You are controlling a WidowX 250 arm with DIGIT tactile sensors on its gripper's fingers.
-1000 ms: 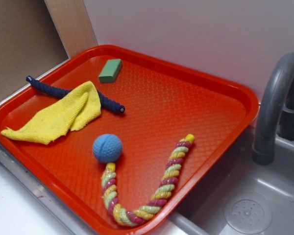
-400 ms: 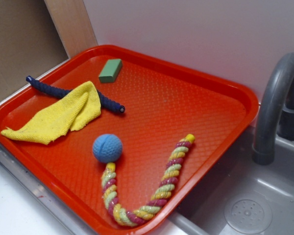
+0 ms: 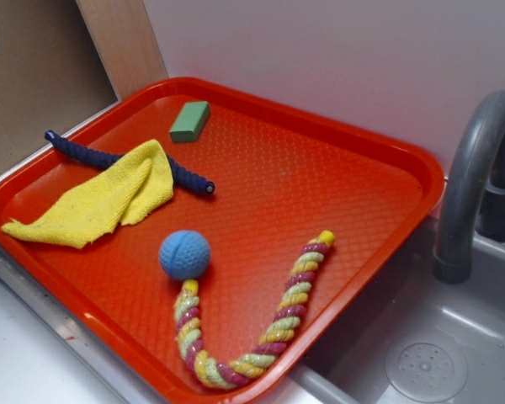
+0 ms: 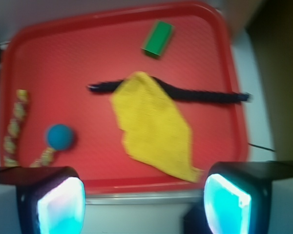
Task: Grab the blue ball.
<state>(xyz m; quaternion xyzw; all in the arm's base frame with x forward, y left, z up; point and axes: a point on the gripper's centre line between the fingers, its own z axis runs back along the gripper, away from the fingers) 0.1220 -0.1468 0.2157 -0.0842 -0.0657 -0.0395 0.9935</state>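
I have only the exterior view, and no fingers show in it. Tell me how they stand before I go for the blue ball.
Observer: In the wrist view the gripper is open. Its fingers are wide apart with nothing between them.
Operator: Give me what lies ahead of them.
Observer: The rim of the red tray runs just ahead of them, with a corner of the yellow cloth close to that rim.
Operator: Now place my target from there.
Observer: The blue ball sits at lower left in the wrist view, beside the rope and far left of the gap between the fingers.
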